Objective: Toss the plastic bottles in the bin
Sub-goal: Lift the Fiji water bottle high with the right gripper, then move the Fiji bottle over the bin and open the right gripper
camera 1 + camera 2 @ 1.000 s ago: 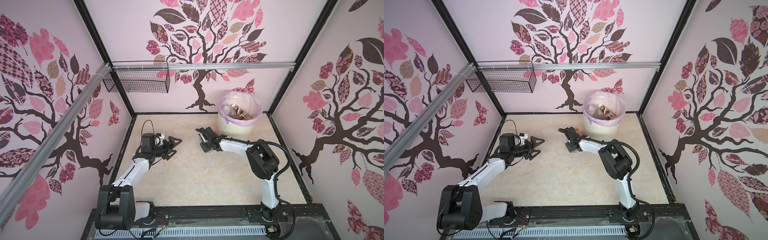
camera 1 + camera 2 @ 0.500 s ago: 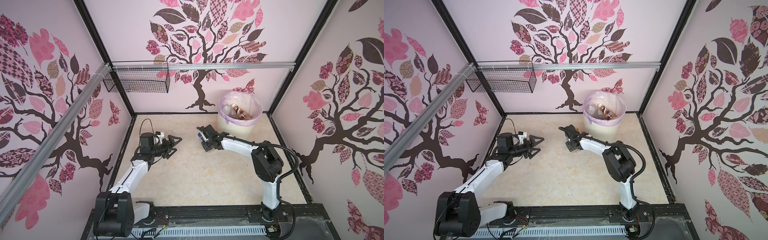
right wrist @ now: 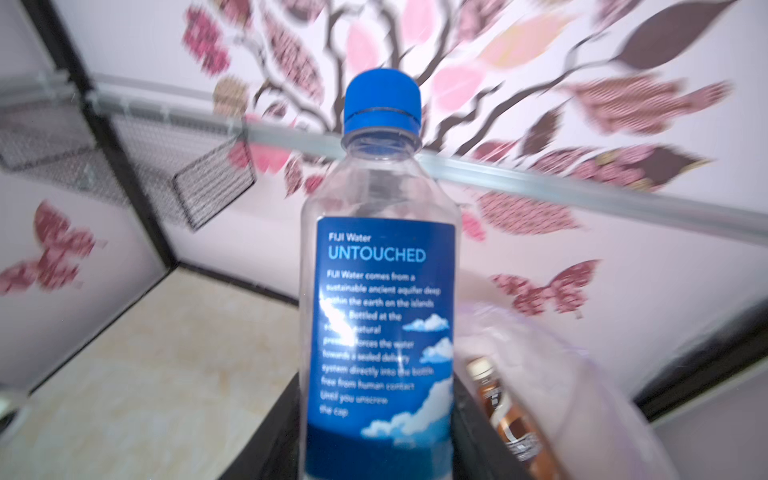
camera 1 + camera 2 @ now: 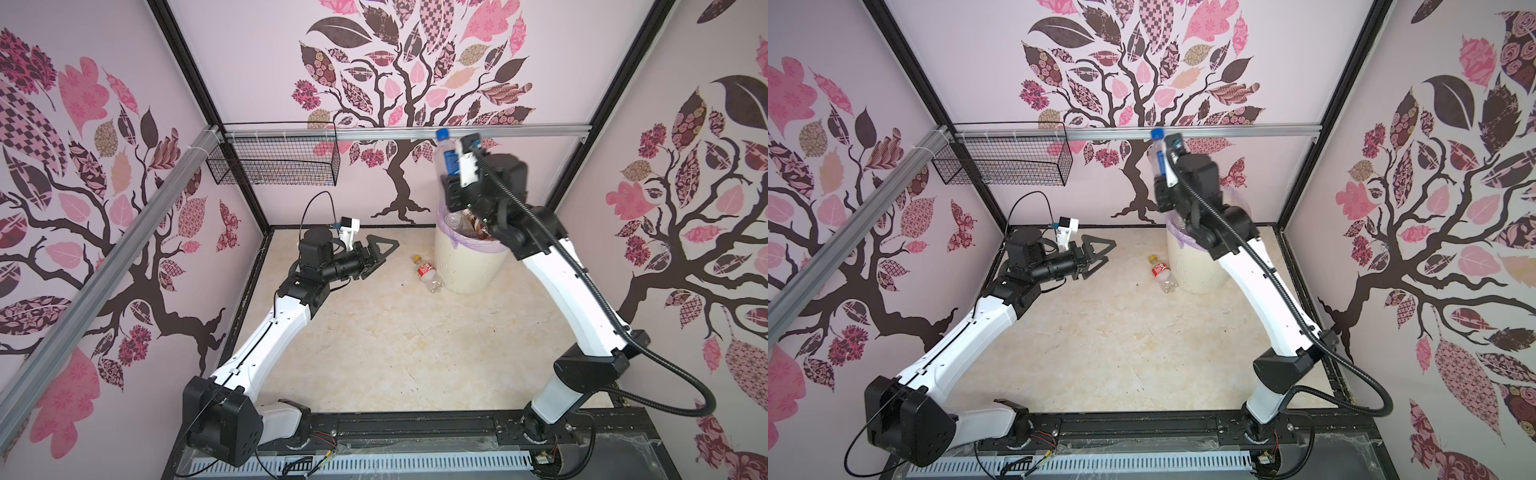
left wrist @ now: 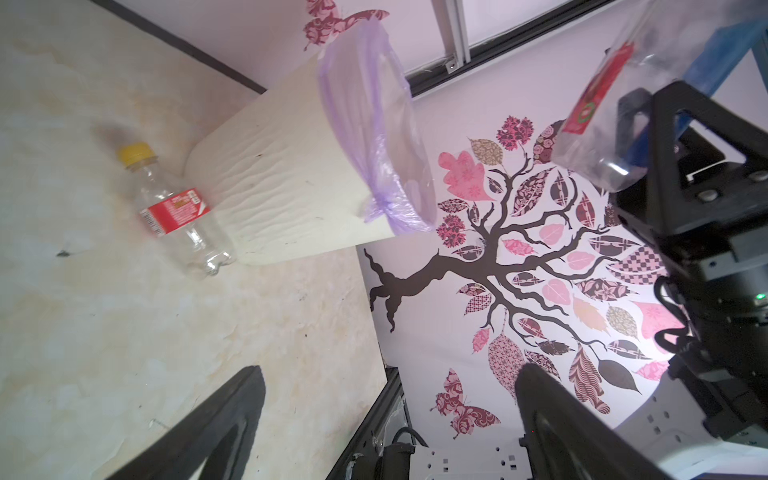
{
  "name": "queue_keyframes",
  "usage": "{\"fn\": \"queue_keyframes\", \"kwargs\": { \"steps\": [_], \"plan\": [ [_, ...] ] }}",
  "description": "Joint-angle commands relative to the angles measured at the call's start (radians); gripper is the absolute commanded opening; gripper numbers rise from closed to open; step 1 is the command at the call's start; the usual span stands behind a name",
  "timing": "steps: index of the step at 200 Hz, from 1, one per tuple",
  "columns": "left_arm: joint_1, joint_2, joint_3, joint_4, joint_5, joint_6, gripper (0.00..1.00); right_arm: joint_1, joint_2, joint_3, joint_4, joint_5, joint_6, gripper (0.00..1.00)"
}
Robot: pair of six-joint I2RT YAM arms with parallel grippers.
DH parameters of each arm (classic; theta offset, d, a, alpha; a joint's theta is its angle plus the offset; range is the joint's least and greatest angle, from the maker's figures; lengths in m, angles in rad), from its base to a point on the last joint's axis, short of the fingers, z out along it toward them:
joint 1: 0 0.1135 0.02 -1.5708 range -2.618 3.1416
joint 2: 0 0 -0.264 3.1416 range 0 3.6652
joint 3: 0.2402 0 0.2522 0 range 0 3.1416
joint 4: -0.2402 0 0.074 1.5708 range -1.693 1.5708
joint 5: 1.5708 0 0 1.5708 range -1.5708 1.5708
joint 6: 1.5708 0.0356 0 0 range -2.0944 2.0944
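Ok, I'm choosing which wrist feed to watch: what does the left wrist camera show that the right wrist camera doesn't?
Only the left wrist: the red-labelled bottle lying on the floor beside the bin, and the left gripper, open and empty. Only the right wrist: the wire basket and a brown bottle inside the bin. Both: the bin's lilac liner and the blue-capped bottle held in the right gripper.

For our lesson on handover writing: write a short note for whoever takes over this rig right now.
Left gripper: open, empty, well up over the table.
Right gripper: shut on the blue-label bottle, held high, cap up, about over the rim of the bin.
Done: several bottles lie in the bin.
To do: drop this one, then fetch the red-label bottle lying beside the bin's base.
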Motion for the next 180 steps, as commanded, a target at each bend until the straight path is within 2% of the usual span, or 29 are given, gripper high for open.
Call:
{"fn": "queue_keyframes", "kwargs": {
  "steps": [1,25,52,71,87,97,115,180],
  "plan": [
    [-0.026,0.020,0.047,0.003,-0.033,0.029,0.98,-0.077,-0.039,0.064,-0.039,0.078,-0.015,0.48],
    [-0.032,0.026,0.033,0.015,-0.037,0.022,0.98,-0.175,-0.017,0.032,-0.055,0.048,0.022,0.51],
    [-0.032,0.024,0.002,0.018,-0.039,0.022,0.98,-0.236,0.003,-0.169,-0.028,0.024,0.066,0.58],
    [-0.032,0.022,-0.014,0.014,-0.039,0.025,0.98,-0.240,0.028,-0.274,-0.009,0.041,0.072,0.71],
    [-0.032,0.019,-0.021,0.006,-0.037,0.033,0.98,-0.240,0.040,-0.295,-0.015,0.085,0.094,0.90],
    [-0.032,0.019,-0.029,0.001,-0.037,0.035,0.98,-0.240,0.019,-0.322,0.013,0.073,0.105,0.99],
    [-0.032,0.021,-0.043,0.009,-0.037,0.029,0.98,-0.240,-0.024,-0.350,0.056,0.048,0.112,0.99],
    [-0.033,0.011,-0.075,0.035,-0.039,0.007,0.98,-0.238,-0.078,-0.287,0.015,-0.013,0.137,0.99]
  ]
}}
